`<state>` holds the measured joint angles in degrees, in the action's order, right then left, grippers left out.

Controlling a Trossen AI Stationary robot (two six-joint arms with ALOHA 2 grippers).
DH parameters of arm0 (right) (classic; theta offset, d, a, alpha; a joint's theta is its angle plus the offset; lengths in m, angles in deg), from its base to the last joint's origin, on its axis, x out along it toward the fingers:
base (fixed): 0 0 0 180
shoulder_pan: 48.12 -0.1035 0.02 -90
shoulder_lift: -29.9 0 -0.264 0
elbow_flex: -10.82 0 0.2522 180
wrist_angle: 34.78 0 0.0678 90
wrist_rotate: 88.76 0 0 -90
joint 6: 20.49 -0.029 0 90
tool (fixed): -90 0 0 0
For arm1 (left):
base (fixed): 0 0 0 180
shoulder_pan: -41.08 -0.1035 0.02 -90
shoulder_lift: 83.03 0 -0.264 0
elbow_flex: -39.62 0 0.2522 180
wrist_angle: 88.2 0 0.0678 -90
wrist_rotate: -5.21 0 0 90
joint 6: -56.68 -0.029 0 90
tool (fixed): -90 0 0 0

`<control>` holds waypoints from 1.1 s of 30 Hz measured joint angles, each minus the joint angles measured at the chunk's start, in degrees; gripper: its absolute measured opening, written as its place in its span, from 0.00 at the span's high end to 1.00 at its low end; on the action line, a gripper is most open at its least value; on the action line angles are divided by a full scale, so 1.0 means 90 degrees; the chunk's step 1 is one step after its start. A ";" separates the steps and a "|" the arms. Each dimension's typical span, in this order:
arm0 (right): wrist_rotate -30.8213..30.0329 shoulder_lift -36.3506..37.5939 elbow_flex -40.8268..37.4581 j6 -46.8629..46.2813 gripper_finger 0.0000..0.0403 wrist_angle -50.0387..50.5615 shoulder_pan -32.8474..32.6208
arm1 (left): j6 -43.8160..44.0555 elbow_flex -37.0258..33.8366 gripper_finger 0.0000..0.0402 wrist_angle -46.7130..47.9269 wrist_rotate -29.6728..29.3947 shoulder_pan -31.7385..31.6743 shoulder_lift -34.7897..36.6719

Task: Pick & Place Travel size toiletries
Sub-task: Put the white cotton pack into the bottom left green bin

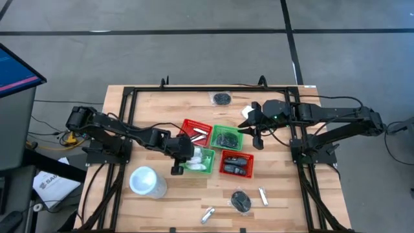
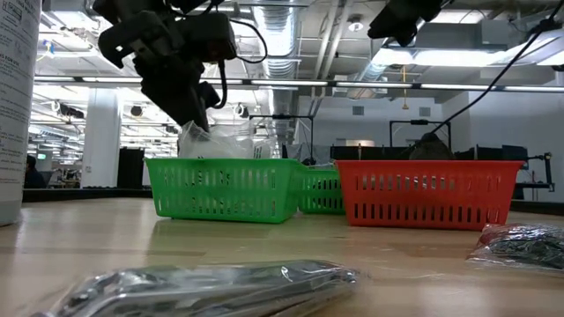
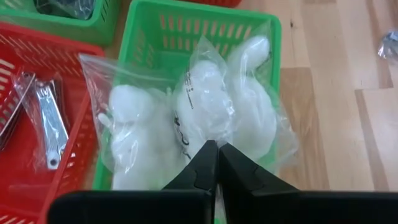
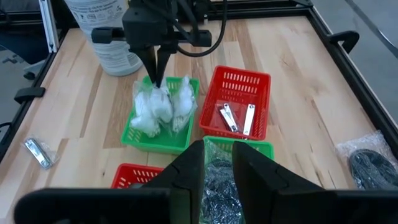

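My left gripper (image 3: 217, 154) is shut on a clear packet of white pieces (image 3: 193, 118) over the near green basket (image 1: 202, 162). The low view shows this gripper (image 2: 192, 110) above the basket's rim (image 2: 225, 163). My right gripper (image 4: 217, 160) hangs open and holds nothing above the far green basket (image 1: 226, 137), which holds black bundles (image 4: 217, 180). A red basket (image 1: 196, 131) holds silvery clippers. Another red basket (image 1: 236, 163) holds small dark pieces. On the bare table lie a black bundle (image 1: 241, 202) and clippers (image 1: 263, 196). My left gripper pinches the clear packet's upper edge (image 3: 208, 138) between its two shut fingers. The fingers come from above, slanting toward the table's right. The packet hangs below them, with its lower part (image 4: 152, 121) inside the green basket's walls. Whether it rests on the basket's floor I cannot tell.
A large white cup (image 1: 147, 182) stands near the table's front left. Another black bundle (image 1: 222, 98) lies at the far edge, and a clipper (image 1: 207, 215) at the near edge. The four baskets stand close together at the table's middle. Black frame rails run along both sides.
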<state>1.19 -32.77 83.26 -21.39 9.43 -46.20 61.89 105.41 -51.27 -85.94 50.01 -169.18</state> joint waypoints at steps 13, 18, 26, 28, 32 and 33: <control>0.0000 0.0000 0.0000 -0.0007 0.81 0.0031 0.0000 | -0.0034 -0.0007 0.80 -0.0567 -0.0190 0.0000 0.0000; 0.0000 0.0000 0.0000 -0.0019 0.81 0.0070 0.0000 | -0.0047 -0.0007 0.67 -0.0597 -0.0330 0.0000 0.0004; 0.0000 -0.0044 0.0002 -0.0017 0.81 0.0090 0.0007 | -0.0050 -0.0012 0.55 -0.0699 -0.1389 0.0000 0.0548; 0.0000 -0.0046 0.0002 -0.0017 0.81 0.0095 0.0007 | -0.0053 -0.0012 0.54 -0.0728 -0.1562 0.0000 0.0741; -0.0033 -0.0046 0.0002 -0.0129 0.81 0.0102 0.0089 | -0.0007 -0.0012 0.54 -0.0914 -0.1671 0.0000 0.1026; -0.0091 -0.0046 0.0002 -0.0234 0.81 0.0126 0.0143 | 0.0002 -0.0012 0.54 -0.0991 -0.1671 0.0000 0.1089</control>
<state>0.37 -33.19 83.28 -23.50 10.56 -44.92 61.91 105.31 -60.19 -100.97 50.01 -159.37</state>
